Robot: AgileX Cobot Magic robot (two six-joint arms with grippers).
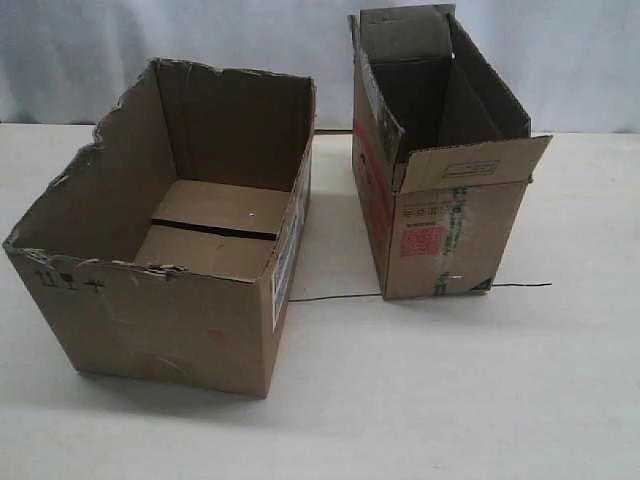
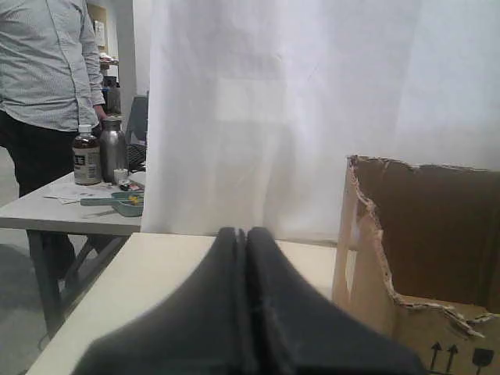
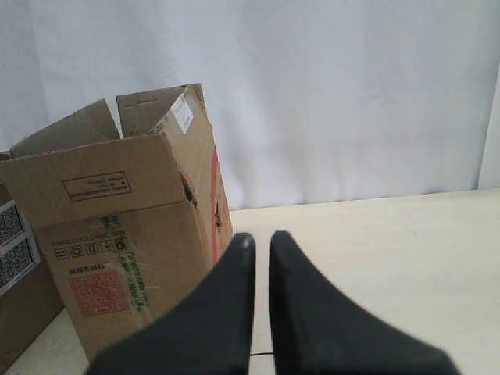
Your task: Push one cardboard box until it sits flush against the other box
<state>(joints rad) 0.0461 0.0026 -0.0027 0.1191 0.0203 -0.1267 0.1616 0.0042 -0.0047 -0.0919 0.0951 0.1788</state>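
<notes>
The wide cardboard box (image 1: 170, 330) with ragged, flapless top edges sits on the left of the table, open side up. Its torn rim and small black symbols show in the left wrist view (image 2: 437, 226). The other box (image 1: 455, 240), narrower and taller, with flaps, a red square stamp and green-striped tape, stands to its right across a strip of bare table. My left gripper (image 2: 246, 232) is shut and empty, beside the wide box's outer left side. My right gripper (image 3: 262, 238) is shut with a slim gap, empty, near the other box (image 3: 125, 258). Neither gripper appears in the exterior view.
A thin black wire (image 1: 330, 296) lies on the pale table (image 1: 450, 400) between and under the boxes. A white curtain (image 1: 560, 60) hangs behind. Off the table's left end stands a grey side table (image 2: 70, 211) with bottles, and a person (image 2: 47, 70).
</notes>
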